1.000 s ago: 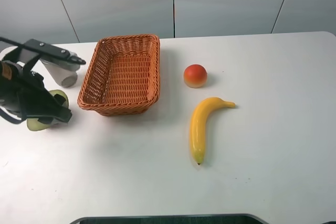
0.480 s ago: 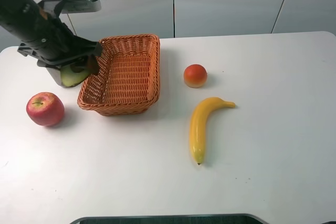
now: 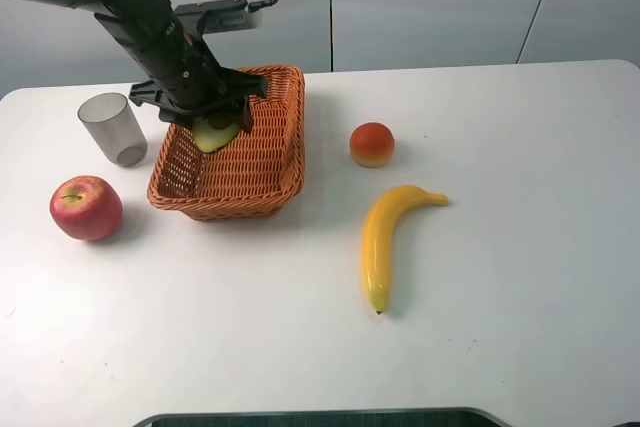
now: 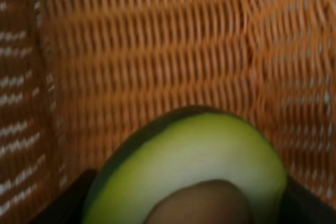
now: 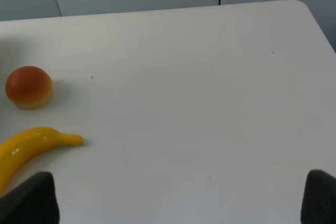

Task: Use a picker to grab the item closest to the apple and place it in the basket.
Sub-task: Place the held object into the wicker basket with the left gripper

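Note:
A red apple (image 3: 86,207) sits on the white table at the left. My left gripper (image 3: 214,130) hangs over the far left part of the orange wicker basket (image 3: 272,168), shut on a green avocado half (image 3: 213,134). The left wrist view is filled by that avocado half (image 4: 189,166), cut face and brown pit showing, just above the basket weave (image 4: 157,51), with dark fingers at both sides. In the right wrist view my right gripper (image 5: 173,203) stands open with nothing between its fingertips (image 5: 29,198).
A grey cup (image 3: 113,128) stands left of the basket, behind the apple. A small orange-red fruit (image 3: 372,144) and a yellow banana (image 3: 385,237) lie right of the basket; the fruit (image 5: 28,86) and banana (image 5: 31,148) also show in the right wrist view.
My left arm has carried the avocado half from the table's left edge, past the cup, rightwards over the basket. The apple and cup are now uncovered.

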